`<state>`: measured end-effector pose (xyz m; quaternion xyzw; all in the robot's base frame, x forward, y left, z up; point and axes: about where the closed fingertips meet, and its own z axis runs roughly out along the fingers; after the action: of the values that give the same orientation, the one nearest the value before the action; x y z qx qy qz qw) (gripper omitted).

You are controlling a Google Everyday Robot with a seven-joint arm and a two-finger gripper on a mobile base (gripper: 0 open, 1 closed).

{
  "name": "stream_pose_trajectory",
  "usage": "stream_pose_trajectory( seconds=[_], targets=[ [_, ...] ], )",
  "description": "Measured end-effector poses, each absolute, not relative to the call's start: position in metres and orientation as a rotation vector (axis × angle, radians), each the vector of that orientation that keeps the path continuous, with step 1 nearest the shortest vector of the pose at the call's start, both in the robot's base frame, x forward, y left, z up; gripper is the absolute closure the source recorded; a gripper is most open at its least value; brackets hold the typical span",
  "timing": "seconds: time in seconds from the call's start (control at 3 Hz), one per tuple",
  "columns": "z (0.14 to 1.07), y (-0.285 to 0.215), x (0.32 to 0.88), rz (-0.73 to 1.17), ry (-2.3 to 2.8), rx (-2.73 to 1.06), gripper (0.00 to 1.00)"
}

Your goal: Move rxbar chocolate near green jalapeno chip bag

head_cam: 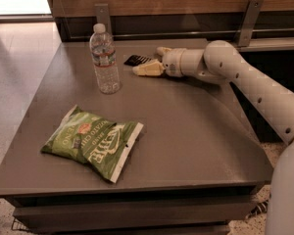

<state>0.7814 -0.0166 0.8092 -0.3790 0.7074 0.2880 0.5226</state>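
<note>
The rxbar chocolate [136, 60] is a small flat black wrapper lying at the back of the table, right of the water bottle. The green jalapeno chip bag [92, 140] lies flat at the front left of the table, far from the bar. My gripper [155, 60] reaches in from the right at table height. It is open, with one pale finger [147, 69] just in front of the bar's right end and the other [162, 50] behind it. The bar lies at the mouth of the fingers and is not held.
A clear water bottle [104, 60] with a white cap stands upright just left of the bar. A wooden wall with metal brackets [249, 21] runs behind the grey table [196, 146]. My arm [255, 89] spans the table's right side.
</note>
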Motion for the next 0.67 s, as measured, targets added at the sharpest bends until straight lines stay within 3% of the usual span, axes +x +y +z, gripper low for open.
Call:
stream_pose_trajectory(
  seconds=[0.67],
  targets=[
    [0.8132, -0.0144, 0.7812, 0.693, 1.694, -0.910, 1.00]
  ],
)
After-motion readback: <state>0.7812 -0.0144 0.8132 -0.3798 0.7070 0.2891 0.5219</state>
